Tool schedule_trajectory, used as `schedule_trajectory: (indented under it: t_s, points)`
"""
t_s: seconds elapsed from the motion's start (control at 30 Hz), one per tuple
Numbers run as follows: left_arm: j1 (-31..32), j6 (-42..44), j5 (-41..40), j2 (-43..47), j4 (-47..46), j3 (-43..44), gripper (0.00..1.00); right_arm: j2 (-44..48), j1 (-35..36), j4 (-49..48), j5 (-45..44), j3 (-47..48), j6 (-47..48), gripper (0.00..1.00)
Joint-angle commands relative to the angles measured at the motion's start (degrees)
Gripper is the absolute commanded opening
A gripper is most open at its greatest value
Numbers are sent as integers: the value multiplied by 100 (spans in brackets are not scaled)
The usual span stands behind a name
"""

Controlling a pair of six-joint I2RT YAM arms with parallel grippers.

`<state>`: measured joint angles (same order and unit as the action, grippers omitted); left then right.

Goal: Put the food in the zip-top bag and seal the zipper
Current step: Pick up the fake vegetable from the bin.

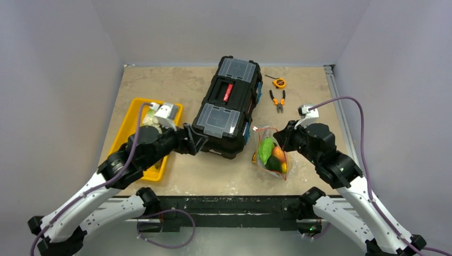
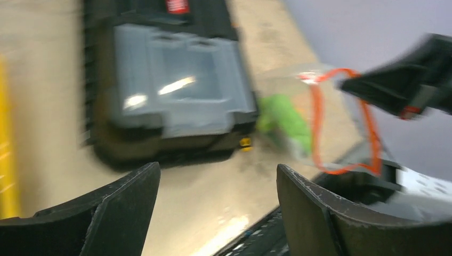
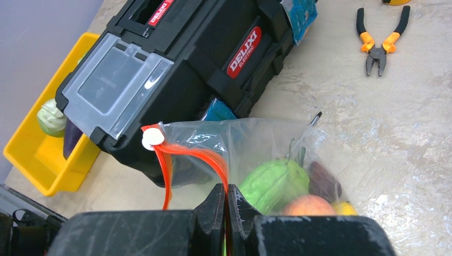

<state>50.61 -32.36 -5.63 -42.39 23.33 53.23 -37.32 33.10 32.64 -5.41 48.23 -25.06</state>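
**A:** Where is the clear thin plastic zip-top bag (image 1: 272, 156)?

**B:** Right of centre in the top view, on the beige table (image 1: 160, 85), just beside the lower right corner of the black plastic toolbox (image 1: 226, 106). Its mouth gapes open.

**A:** And the food?

**B:** Four pieces show inside the bag: a ribbed green toy vegetable (image 3: 274, 181), a round orange piece (image 3: 314, 205), a small yellow piece (image 3: 344, 209) and a dark purple piece (image 3: 324, 180). At the left of the right wrist view, the yellow plastic tray (image 3: 32, 154) holds a pale green toy cabbage (image 3: 51, 118). Something dark purple lies beside it, too hidden to name.

**A:** The right gripper (image 3: 225, 188)?

**B:** Clenched, pinching the thin red-orange zipper strip (image 3: 186, 152) at the bag's near edge. The white slider (image 3: 153, 138) sits at the strip's left end, close against the toolbox.

**A:** And the left gripper (image 2: 217, 166)?

**B:** Released. Its jaws stand wide apart with nothing between them, over bare table at the toolbox's lower left corner, pointing towards the bag. Its own view is blurred.

**A:** Anything else?

**B:** Orange-handled pliers (image 1: 277, 100) and a yellow tape measure (image 1: 279, 82) lie at the upper right, well apart from the bag.
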Motion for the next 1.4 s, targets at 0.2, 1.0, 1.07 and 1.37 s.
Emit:
schedule_trajectory:
  t_s: [0.2, 1.0, 1.07, 1.37]
  points:
    - [-1296, -1279, -3115, 492, 4079, -229, 89, 56, 25, -172, -41, -26, 18, 0]
    - [-3961, -846, -1425, -1392, 1836, -1342, 70, 250, 29, -298, 284, -74, 90, 0]
    - [-3962, -755, -1446, -1593, 1870, -1303, 69, 306, 24, -314, 270, -88, 85, 0]
    - [-3995, -1246, -1357, -2573, 1751, -1355, 77, 438, 24, -371, 399, -108, 105, 0]
